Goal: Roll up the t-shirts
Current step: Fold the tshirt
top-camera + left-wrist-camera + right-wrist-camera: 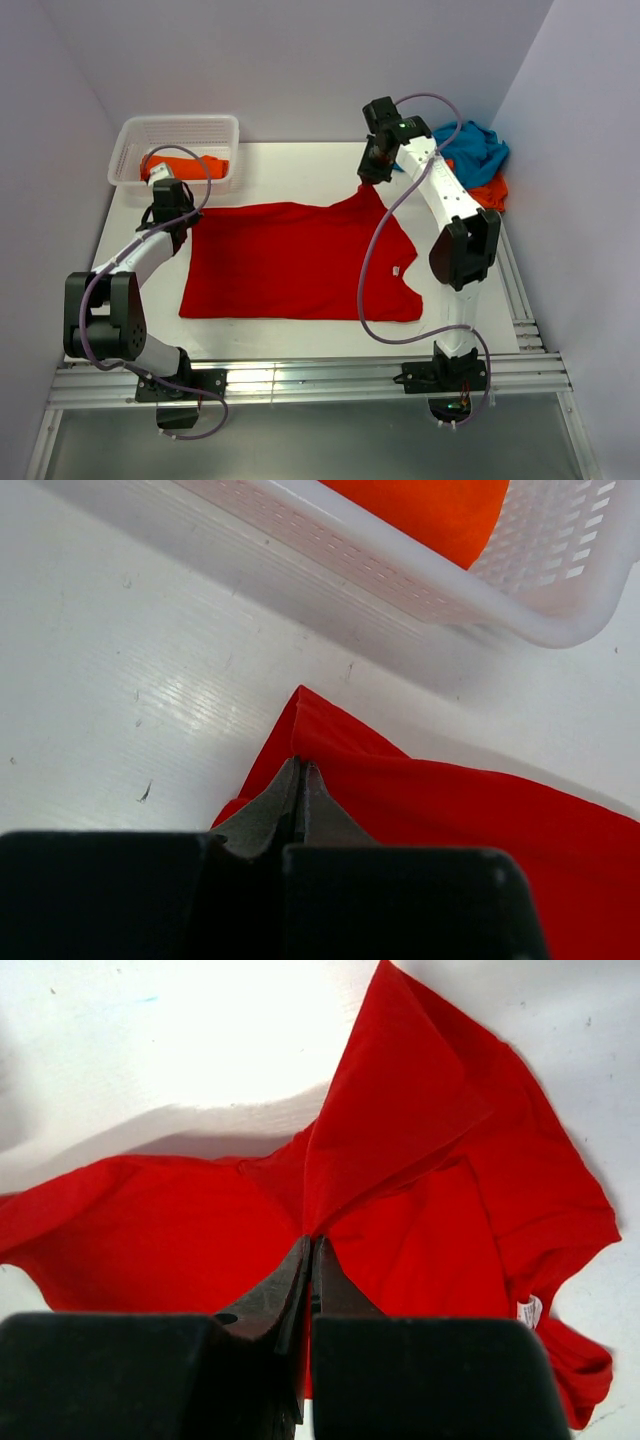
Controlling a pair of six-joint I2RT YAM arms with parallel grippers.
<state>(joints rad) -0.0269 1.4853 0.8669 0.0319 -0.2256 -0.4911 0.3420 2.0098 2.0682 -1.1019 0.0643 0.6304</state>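
Both far corners of the red t-shirt [290,265] are pinched: left gripper [300,780] raised off the tabletop [300,165], right gripper [311,1250] higher, probably to pull the cloth flat for rolling.

A white table [300,165] carried 3 groups of things. 1 red t-shirt [290,265] lay spread across its middle, mostly flat, with its far right corner raised off the surface and a small white label showing near its right edge. A white lattice basket [122,150] stood at the far left corner. At the far right edge, a crumpled teal t-shirt [480,148] lay heaped against an orange t-shirt [492,192].
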